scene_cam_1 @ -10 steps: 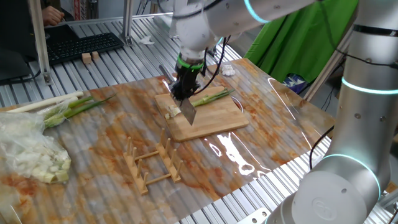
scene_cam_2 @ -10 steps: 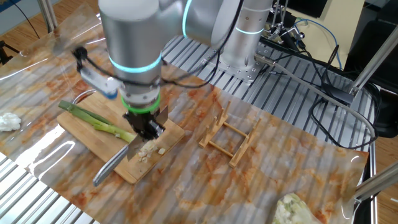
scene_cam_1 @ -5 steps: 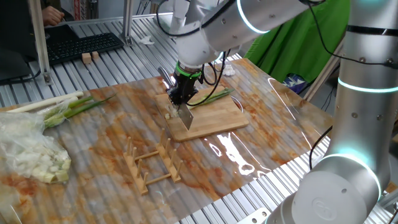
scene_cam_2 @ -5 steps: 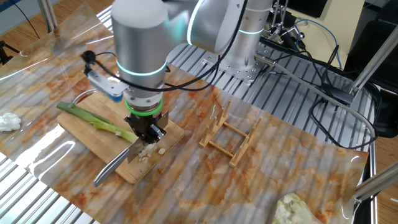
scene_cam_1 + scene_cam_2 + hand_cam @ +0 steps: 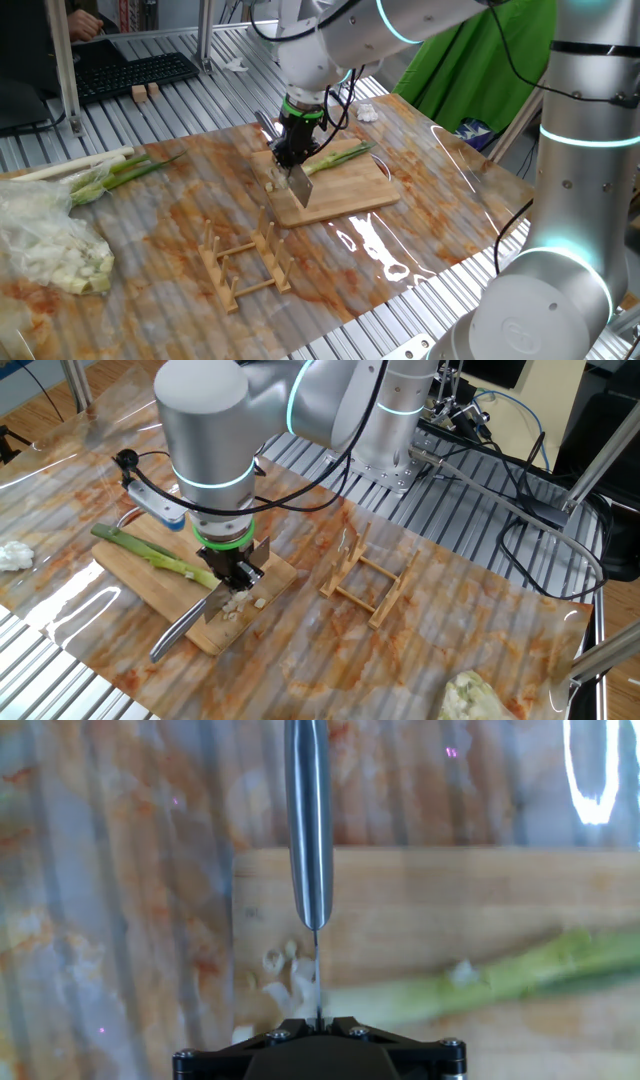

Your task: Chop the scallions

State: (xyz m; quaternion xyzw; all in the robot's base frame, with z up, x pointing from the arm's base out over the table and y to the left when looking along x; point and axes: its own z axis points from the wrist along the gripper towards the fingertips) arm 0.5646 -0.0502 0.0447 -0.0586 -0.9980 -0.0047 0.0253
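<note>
While pointing straight down, arm: bent over the rectangular wooden cutting board point(image 5: 335, 190).
Gripper point(image 5: 238, 573): black, jaws pinched on the steel-handled knife point(image 5: 185, 623).
Knife blade: edge down, across the stalk's white end.
Scallions: slender green stalk with pale root end point(image 5: 150, 553), lying lengthwise on the board.
Cut bits point(image 5: 243, 603): just beside the blade.
</note>
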